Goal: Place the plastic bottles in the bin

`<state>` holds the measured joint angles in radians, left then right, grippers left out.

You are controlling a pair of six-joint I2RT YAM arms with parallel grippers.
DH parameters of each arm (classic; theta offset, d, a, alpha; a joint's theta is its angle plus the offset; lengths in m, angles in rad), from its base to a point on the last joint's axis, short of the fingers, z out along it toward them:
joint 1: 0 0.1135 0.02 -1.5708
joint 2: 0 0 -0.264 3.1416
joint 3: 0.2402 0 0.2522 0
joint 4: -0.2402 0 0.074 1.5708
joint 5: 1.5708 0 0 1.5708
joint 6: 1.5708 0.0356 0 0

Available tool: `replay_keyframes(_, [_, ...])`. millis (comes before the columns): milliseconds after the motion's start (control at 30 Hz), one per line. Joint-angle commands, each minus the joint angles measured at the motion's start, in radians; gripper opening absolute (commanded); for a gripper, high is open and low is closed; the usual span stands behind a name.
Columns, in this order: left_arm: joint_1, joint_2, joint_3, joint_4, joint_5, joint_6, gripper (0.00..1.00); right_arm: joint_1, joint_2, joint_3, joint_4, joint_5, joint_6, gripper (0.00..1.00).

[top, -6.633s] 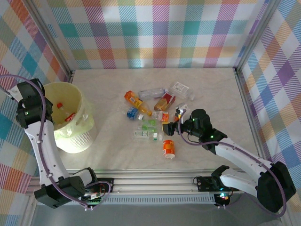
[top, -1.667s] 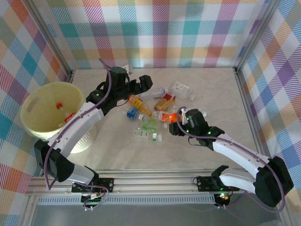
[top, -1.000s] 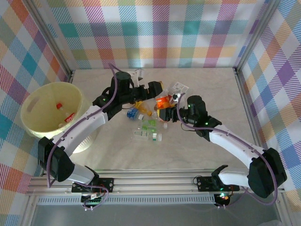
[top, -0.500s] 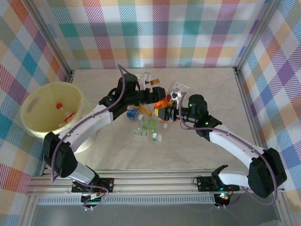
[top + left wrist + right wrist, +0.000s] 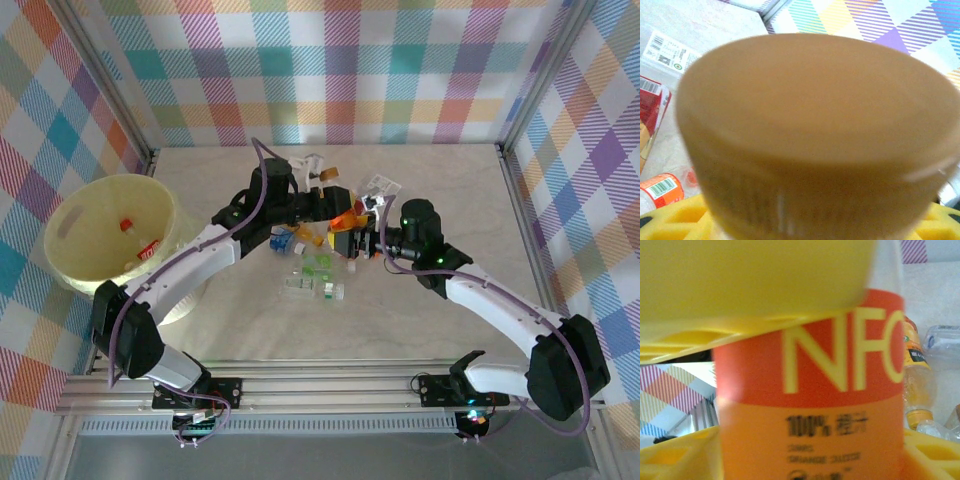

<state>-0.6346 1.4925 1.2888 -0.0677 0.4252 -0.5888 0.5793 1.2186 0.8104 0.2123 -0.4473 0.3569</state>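
Bottle handover over the middle of the tabletop (image 5: pixel 450 190)
By the left edge the bin (image 5: pixel 80 215) held at least two; several plastic bottles (image 5: pixel 312 272) lay uncollected mid-tabletop, where left tool (image 5: pixel 335 205) and right tool (image 5: pixel 358 238) both bracketed an orange bottle (image 5: pixel 348 218); which one pinched it could not be told.

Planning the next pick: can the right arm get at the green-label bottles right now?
Probably not yet: the right gripper has the orange juice bottle between its fingers. The green-label bottles lie uncovered close by.
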Motion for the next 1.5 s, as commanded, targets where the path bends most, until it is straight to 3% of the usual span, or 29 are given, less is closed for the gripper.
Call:
replay_keyframes(0, [-0.011,-0.060,-0.005,0.025,-0.086,0.029,0.46,0.004,-0.029,0.057,-0.074,-0.014,-0.033,0.84])
replay_keyframes(133, [-0.011,-0.097,-0.007,-0.015,-0.167,0.058,0.46,0.004,-0.066,0.041,-0.134,0.033,-0.063,0.99])
replay_keyframes(467, [-0.011,-0.206,0.050,-0.200,-0.463,0.130,0.46,0.004,-0.180,-0.044,-0.130,0.271,-0.092,1.00])
replay_keyframes(767, [-0.011,-0.336,0.183,-0.431,-0.723,0.266,0.46,0.004,-0.197,-0.068,-0.118,0.326,-0.148,1.00])
replay_keyframes(967, [-0.011,-0.407,0.285,-0.572,-1.009,0.344,0.46,0.004,-0.197,-0.065,-0.131,0.337,-0.162,1.00])
replay_keyframes(1167, [0.000,-0.433,0.306,-0.592,-1.346,0.485,0.46,0.004,-0.187,-0.067,-0.129,0.338,-0.170,1.00])
replay_keyframes(1233, [0.034,-0.422,0.316,-0.609,-1.410,0.518,0.47,0.004,-0.182,-0.065,-0.125,0.334,-0.168,1.00])
replay_keyframes(1300, [0.116,-0.407,0.334,-0.660,-1.403,0.501,0.47,0.004,-0.174,-0.063,-0.123,0.331,-0.168,1.00])
replay_keyframes(1467, [0.426,-0.397,0.335,-0.771,-1.206,0.390,0.46,0.004,-0.165,-0.058,-0.117,0.316,-0.169,1.00])
